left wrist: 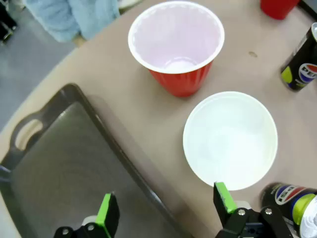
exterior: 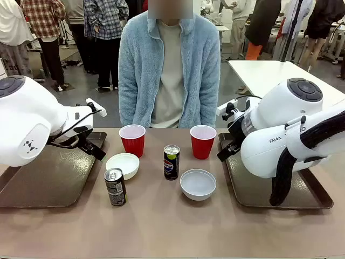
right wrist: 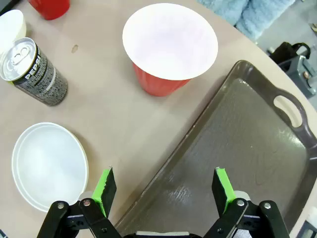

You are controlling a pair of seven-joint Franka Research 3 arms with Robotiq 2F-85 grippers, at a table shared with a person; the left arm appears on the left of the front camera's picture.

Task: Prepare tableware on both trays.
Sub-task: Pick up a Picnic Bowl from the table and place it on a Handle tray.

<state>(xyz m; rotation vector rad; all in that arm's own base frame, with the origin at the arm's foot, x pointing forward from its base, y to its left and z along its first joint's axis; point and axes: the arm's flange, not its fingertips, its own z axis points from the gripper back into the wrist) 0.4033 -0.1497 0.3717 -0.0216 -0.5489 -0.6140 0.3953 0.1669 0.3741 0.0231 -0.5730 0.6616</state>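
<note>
Tan table [exterior: 161,226], person [exterior: 137,70] in light-blue fleece behind

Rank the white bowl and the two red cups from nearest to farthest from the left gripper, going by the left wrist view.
1. white bowl: lower right, just past the fingertips of the open left gripper.
2. nearer red cup: upper middle, beyond the bowl.
3. farther red cup: top right corner, cut off by the picture's edge.

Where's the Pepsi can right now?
In the front view, the Pepsi can stands upright mid-table, between the left bowl and the right bowl.
</note>
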